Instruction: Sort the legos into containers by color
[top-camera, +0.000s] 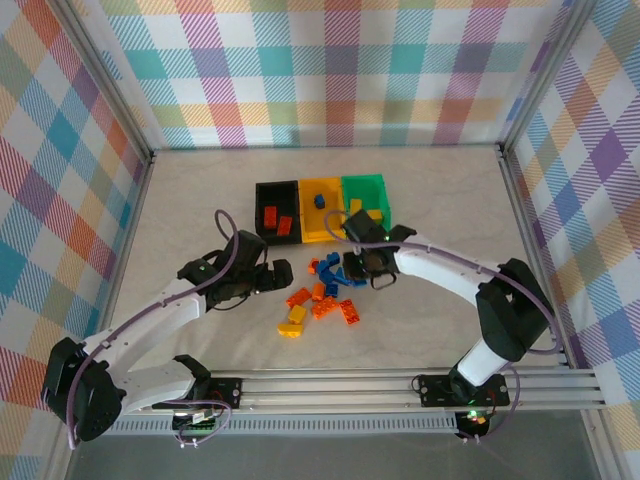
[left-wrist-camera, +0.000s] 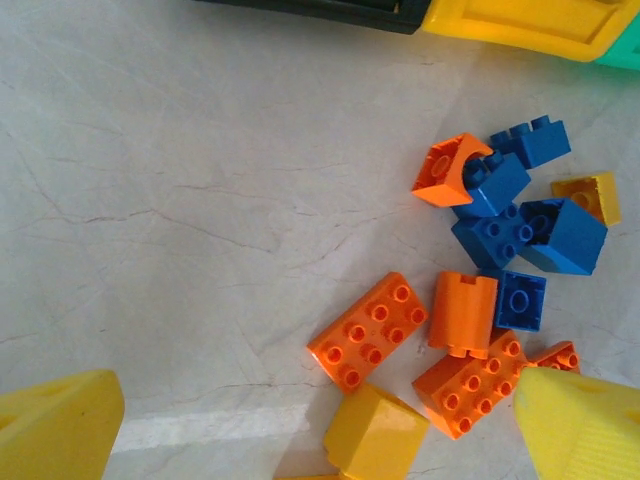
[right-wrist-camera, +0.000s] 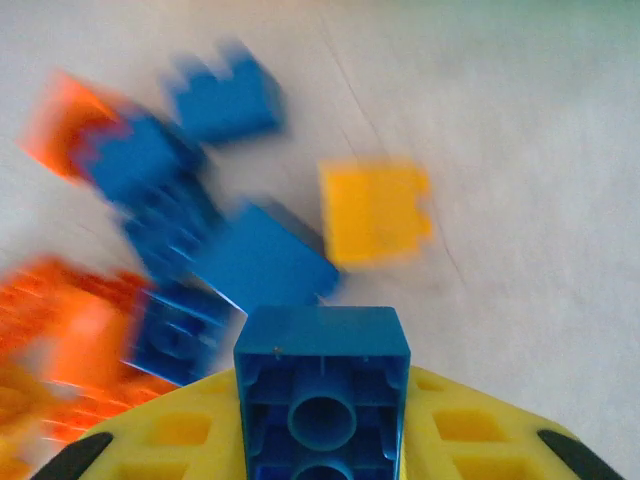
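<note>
Between right gripper (right-wrist-camera: 322, 425) jaws: 1 blue brick (right-wrist-camera: 322, 350), clamped.
I read the yellow bin (top-camera: 322, 228) as just beyond this gripper, slightly left; left gripper (left-wrist-camera: 312, 425) hangs fully open, empty.
</note>
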